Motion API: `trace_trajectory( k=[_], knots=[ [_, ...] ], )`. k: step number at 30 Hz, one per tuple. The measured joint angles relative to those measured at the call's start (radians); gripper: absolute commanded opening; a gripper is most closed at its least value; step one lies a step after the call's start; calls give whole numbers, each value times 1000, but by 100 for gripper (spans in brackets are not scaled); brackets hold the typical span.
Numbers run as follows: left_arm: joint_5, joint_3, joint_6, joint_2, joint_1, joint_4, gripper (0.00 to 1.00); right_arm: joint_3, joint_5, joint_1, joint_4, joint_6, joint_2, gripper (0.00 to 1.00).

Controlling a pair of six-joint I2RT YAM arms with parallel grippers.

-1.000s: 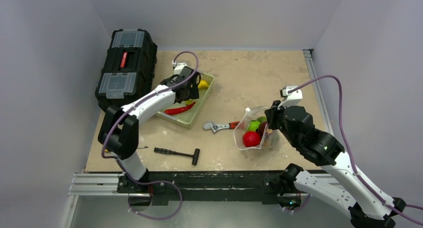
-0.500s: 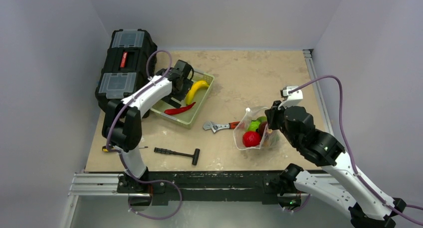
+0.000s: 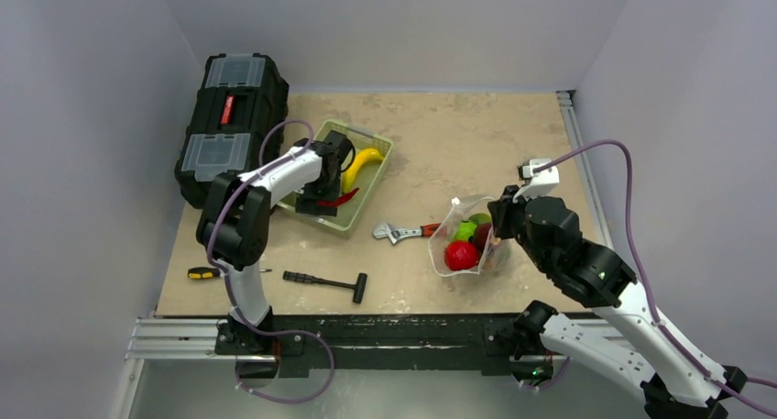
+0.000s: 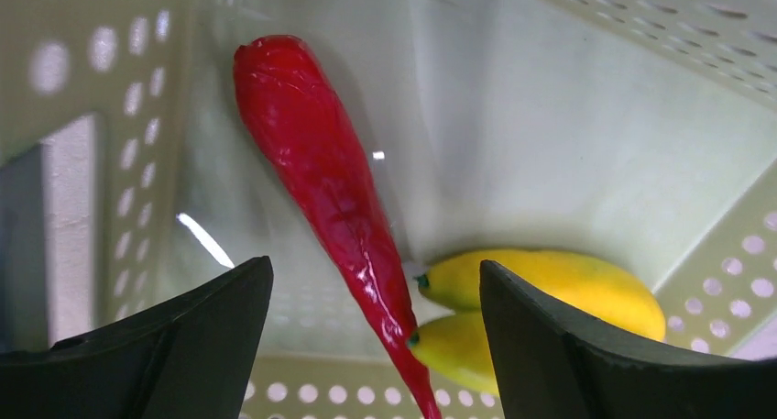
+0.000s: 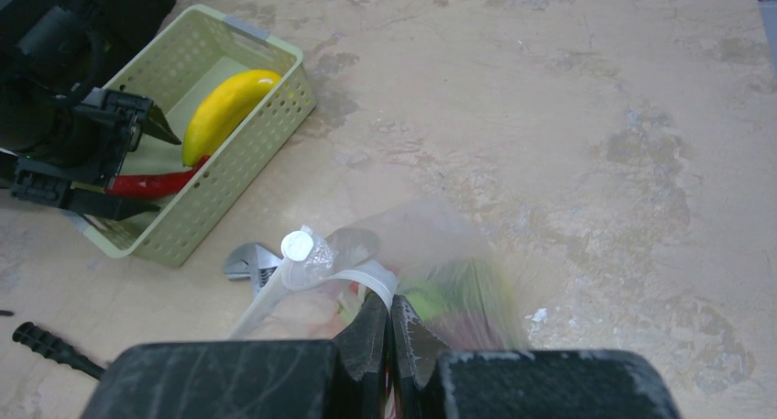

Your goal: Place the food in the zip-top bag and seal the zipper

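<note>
The clear zip-top bag (image 3: 465, 240) stands right of centre with a red round fruit (image 3: 461, 254) and a green pepper (image 3: 468, 229) inside. My right gripper (image 5: 391, 320) is shut on the bag's mouth edge, by the zipper strip (image 5: 353, 279) with its white tab (image 5: 297, 245). My left gripper (image 4: 376, 346) is open inside the pale green basket (image 3: 364, 199), its jaws on either side of a red chili (image 4: 321, 181). A yellow banana (image 4: 550, 281) lies next to the chili, also seen from above (image 3: 360, 163).
A black toolbox (image 3: 231, 116) stands at the back left. An adjustable wrench (image 3: 403, 230) lies just left of the bag. A black hammer (image 3: 327, 281) and a yellow-handled screwdriver (image 3: 209, 272) lie near the front edge.
My left gripper has swung down from over the banana into the basket and now straddles the red chili. The right gripper and the bag have stayed put.
</note>
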Motion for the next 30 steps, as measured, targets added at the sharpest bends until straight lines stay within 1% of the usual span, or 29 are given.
trace_trajectory(
  k=[4, 6, 10, 12, 14, 16, 17, 21, 24, 30],
  knots=[
    [0, -14, -32, 27, 2, -5, 80, 0, 0, 0, 0, 0, -2, 0],
    [0, -15, -40, 39, 3, -11, 77, 0, 0, 0, 0, 0, -2, 0],
    [-5, -15, -48, 57, 6, -28, 62, -1, -1, 0, 1, -4, -2, 0],
    [-8, -15, -52, 60, 6, -42, 58, -2, -1, 0, 2, -6, -2, 0],
    [-11, -15, -56, 61, 6, -53, 49, -2, 0, 0, 2, -6, -2, 0],
    [-14, -15, -57, 61, 6, -61, 37, -3, 0, 0, 2, -6, -3, 0],
    [-17, -15, -56, 61, 6, -61, 33, -3, -1, 0, 1, -6, -7, 0],
    [-26, -15, -39, 57, 6, -47, 23, -3, 0, 0, 1, -6, -8, 0],
    [-29, -15, -18, 47, 6, -36, 18, -3, -1, 0, 1, -6, -8, 0],
    [-31, -15, 67, -43, 3, -21, 17, -3, 0, 0, 1, -7, -8, 0]
  ],
)
